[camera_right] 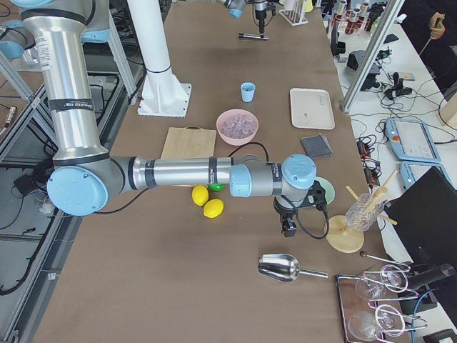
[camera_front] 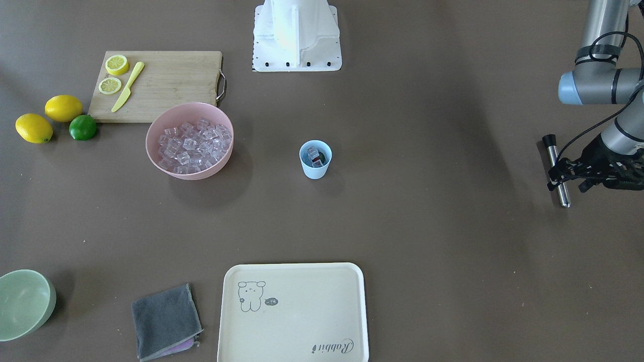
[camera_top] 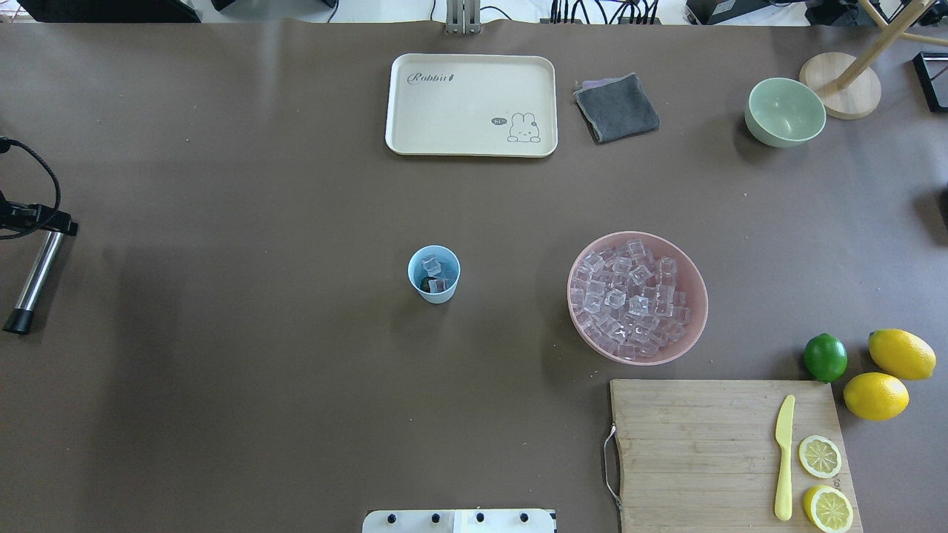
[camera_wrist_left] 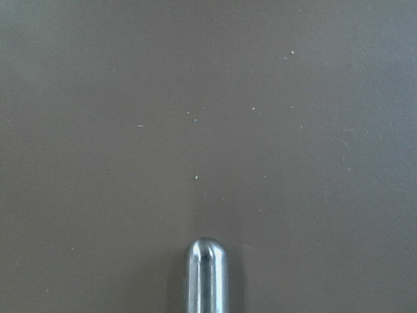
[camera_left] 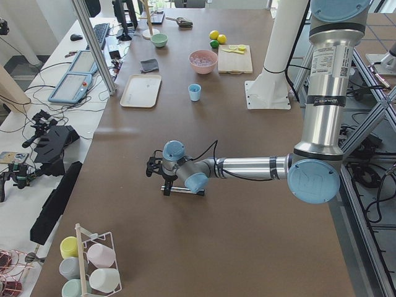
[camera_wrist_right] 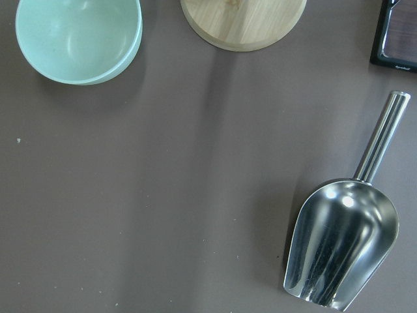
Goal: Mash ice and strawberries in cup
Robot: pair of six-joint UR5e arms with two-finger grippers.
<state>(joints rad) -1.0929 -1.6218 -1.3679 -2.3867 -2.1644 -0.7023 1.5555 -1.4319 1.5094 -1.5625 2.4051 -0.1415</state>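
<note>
Filled, not yet mashed.
Front: finds the cup (camera_front: pixel 315 170) mid-table holding ice (camera_front: pixel 312 152) and a strawberry (camera_front: pixel 318 160), seemingly whole; places the left gripper (camera_front: pixel 557 173) at the table's end, astride a steel masher (camera_front: pixel 563 193) lying flat, clamped or not impossible to tell. Overhead: sets cup and masher well apart. Right side: shows the right gripper (camera_right: pixel 289 223) near a green bowl (camera_right: pixel 325 191) and a scoop (camera_right: pixel 282 267), fingers unreadable. Left wrist: catches only the masher's rounded tip. Leaves fetching the masher and all mashing to do, judging by this.

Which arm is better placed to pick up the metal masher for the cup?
Left. The left tool sits at the steel masher; the right tool hangs far from it, beside the scoop, with the cup between them.
</note>
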